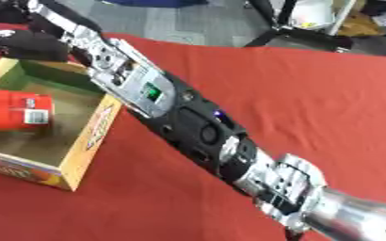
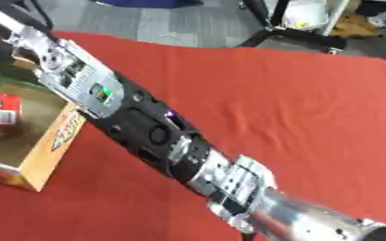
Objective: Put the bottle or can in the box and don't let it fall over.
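Observation:
An open cardboard box (image 1: 91,134) with a green inner wall stands at the left on the red table (image 1: 311,108). Inside it is a red can or bottle (image 1: 13,109) with a white label, near the box's left side; I cannot tell whether it stands upright. My right arm (image 1: 188,122) reaches from the lower right diagonally over the box's far right corner. Its black hand (image 1: 30,44) is above the box's far edge, apart from the red container. How its fingers stand is hidden. My left hand does not show.
The table's far edge runs across the top, with grey floor behind it. A black chair base (image 1: 303,35) stands on the floor at the upper right. Bare red cloth lies right of the arm and in front of the box.

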You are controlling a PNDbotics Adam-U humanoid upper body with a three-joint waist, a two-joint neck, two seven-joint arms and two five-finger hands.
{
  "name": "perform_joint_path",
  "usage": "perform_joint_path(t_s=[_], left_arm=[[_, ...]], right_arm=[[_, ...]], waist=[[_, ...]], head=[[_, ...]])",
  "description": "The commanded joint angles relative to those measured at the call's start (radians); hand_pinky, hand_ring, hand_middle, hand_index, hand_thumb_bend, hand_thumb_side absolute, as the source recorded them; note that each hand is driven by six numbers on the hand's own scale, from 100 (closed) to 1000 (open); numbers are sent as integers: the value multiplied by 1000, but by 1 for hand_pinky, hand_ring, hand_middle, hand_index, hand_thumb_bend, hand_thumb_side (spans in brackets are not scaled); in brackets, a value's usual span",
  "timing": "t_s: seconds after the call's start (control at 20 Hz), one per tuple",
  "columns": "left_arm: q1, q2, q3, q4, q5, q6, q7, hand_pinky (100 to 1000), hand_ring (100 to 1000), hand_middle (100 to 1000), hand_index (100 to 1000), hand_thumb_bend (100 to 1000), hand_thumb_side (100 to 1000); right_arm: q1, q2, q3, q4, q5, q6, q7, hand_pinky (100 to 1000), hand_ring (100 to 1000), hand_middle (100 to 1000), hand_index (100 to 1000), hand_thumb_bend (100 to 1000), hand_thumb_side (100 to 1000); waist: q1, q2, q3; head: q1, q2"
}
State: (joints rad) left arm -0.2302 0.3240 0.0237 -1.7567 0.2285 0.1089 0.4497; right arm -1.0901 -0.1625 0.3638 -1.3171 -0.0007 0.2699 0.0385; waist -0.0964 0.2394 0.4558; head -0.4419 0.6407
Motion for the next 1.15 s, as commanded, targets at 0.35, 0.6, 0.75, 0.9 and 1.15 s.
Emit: perform_joint_path(t_s=[0.35,0.6,0.75,0.9,1.15], left_arm=[[37,27,29,-4,-10,0,12,722,823,690,695,890,828],[67,37,43,-5,-17,-2,24,723,824,691,695,888,829],[84,46,52,-7,-22,-3,32,723,824,691,695,887,830],[95,52,58,-11,-26,-4,39,724,824,691,695,886,831],[104,59,63,-22,-33,-6,44,724,824,691,695,883,833]], right_arm=[[59,-106,-45,-152,-110,39,-30,1000,935,817,963,192,392],[144,-202,-70,-255,-146,58,-35,1000,937,820,947,201,375],[204,-269,-97,-327,-172,70,-46,1000,935,818,941,210,355],[267,-325,-127,-392,-198,84,-67,1000,928,818,941,213,345],[377,-413,-175,-500,-229,94,-99,981,894,818,941,219,333]], waist=[[30,-44,-55],[35,-63,-97],[33,-73,-125],[30,-80,-148],[29,-87,-173]], head=[[66,20],[123,37],[153,46],[181,50],[197,51]])
